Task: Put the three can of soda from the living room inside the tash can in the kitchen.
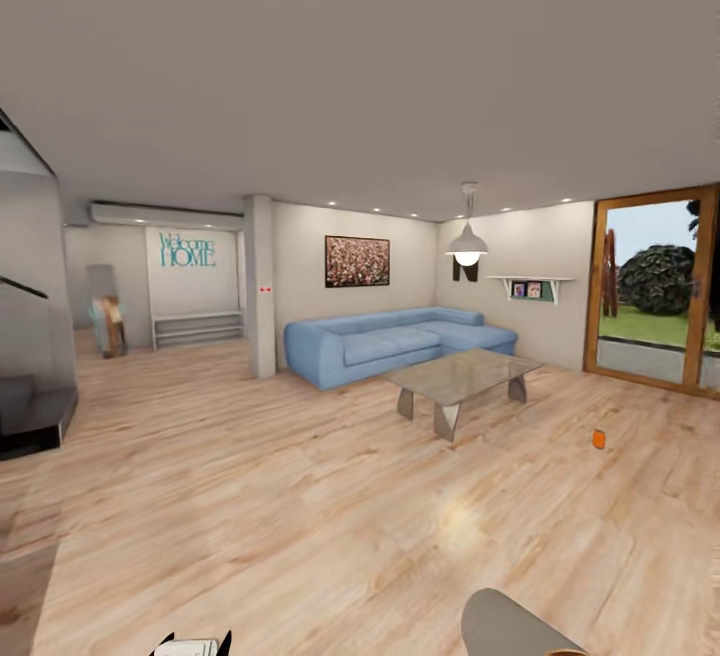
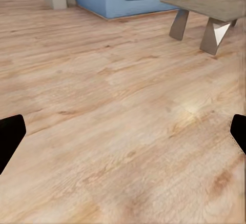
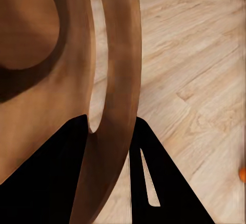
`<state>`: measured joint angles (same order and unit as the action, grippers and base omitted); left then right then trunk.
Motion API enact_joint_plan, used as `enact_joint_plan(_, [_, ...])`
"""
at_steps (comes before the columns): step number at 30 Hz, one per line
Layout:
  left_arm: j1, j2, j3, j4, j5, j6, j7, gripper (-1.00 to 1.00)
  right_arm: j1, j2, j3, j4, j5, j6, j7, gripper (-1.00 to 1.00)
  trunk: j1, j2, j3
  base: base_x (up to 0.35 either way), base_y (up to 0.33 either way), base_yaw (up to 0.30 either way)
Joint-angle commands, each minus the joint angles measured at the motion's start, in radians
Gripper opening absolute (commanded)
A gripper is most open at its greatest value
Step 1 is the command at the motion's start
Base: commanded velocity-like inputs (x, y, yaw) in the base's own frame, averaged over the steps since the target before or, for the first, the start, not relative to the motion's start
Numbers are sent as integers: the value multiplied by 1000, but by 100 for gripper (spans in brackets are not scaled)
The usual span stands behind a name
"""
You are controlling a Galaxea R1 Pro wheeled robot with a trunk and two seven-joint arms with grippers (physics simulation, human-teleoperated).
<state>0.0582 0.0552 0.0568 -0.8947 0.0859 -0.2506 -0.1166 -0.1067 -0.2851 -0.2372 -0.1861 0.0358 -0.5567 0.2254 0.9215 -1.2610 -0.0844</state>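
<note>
Soda can (image 1: 599, 438), orange, stands on the floor (image 1: 300, 496) right of the glass table (image 1: 462, 376), while the right gripper (image 3: 110, 131) is clenched on the rim of the trash can (image 3: 61, 80) and the left gripper (image 2: 123, 137) hangs spread wide, holding nothing. A good approach would roll toward that can with the bin kept level and the free left arm ready. Wall lettering (image 1: 187, 250) reads "Welcome HOME".
</note>
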Motion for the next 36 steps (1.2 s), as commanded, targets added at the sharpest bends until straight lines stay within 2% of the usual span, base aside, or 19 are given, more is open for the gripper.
enact_joint_plan(1, [0,0,0,0,0,0,0,100,-1,0,-14,-3,-5,0,3,-100,0,0,1,322,0,-238])
enact_joint_plan(18, [0,0,0,0,0,1,0,100,0,-1,-14,-3,-5,1,3,-100,0,0,2,322,0,-249])
enact_joint_plan(36, [0,0,0,1,0,0,0,100,0,0,-14,-2,-5,3,-5,-100,0,0,-6,322,0,-244])
